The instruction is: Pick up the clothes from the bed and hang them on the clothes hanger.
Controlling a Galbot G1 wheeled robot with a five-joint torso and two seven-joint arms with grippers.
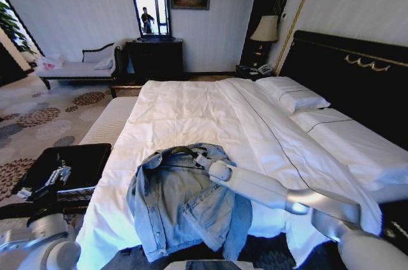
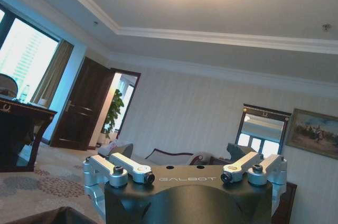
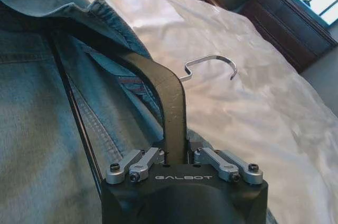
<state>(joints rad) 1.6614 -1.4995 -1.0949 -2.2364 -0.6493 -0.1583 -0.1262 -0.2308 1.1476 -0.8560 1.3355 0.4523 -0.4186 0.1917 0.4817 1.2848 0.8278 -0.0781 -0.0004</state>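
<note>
White duvet covers the bed [image 1: 210,114] before you, and the denim jacket [image 1: 182,203] lies at its foot, about 6 o'clock in the head view. Your right pincer [image 3: 174,155] is closed on the black hanger [image 3: 169,97], only one of whose arms sits inside the jacket. Hanging looks only part done; the hanger's other arm must still go into the other shoulder. Your left pincer [image 2: 185,174] idles low at 8 o'clock, jaws spread, empty.
</note>
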